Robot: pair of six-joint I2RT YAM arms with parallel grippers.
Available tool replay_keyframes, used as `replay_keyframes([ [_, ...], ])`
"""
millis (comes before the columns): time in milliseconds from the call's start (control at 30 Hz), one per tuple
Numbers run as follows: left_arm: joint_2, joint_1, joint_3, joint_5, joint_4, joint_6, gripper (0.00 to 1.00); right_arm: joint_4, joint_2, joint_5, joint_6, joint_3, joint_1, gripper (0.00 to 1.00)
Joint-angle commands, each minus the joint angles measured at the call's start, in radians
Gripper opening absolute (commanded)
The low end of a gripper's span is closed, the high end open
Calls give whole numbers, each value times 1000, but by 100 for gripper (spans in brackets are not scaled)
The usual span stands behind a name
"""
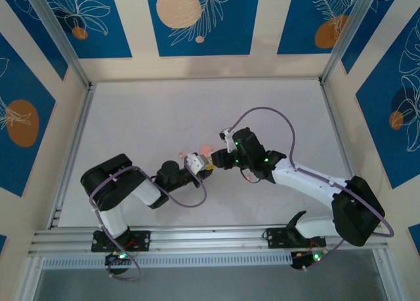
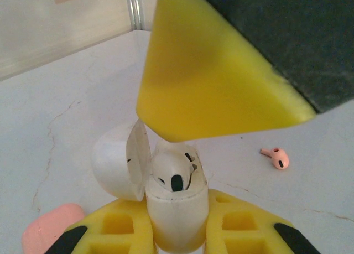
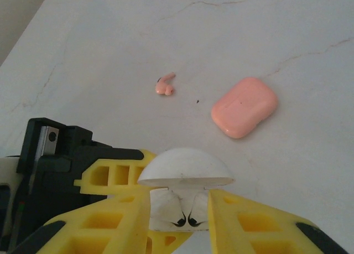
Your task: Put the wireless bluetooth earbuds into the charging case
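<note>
Top external view has the left gripper [image 1: 195, 163] and the right gripper [image 1: 214, 160] tip to tip about the middle of the table [image 1: 151, 117], well away from every edge.

The left gripper is clamped on a white case [image 2: 177, 210], with its yellow fingers [image 2: 119, 229] pressed on either side of the body. This case stands upright, its lid [image 2: 119, 162] open and tipped to the left. White earbuds [image 3: 185, 219] sit in its mouth.

From the left wrist, the pink case [image 2: 50, 232] lies on the table at the lower left, just beside the gripper's left finger. A pink earbud [image 2: 276, 157] lies alone on the bare table off to the right, apart from both cases. One yellow finger of the right gripper hangs directly over the open white case.

From the right wrist, the pink earbud lies to the left and the pink case to the right, near each other but not touching. The pink case lies flat with its lid closed. The right gripper's fingers stand a little apart, with the white case showing in the gap between them. Whether they touch it I cannot tell, and they hold nothing that shows.
</note>
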Motion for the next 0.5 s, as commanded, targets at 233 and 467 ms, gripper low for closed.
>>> replay_keyframes([
  [233, -80, -14, -15, 80, 53, 33, 15, 9, -162, -123, 19, -37, -86, 39],
  [467, -167, -14, -29, 186, 53, 6, 15, 30, -262, -478, 18, -75, -295, 43],
])
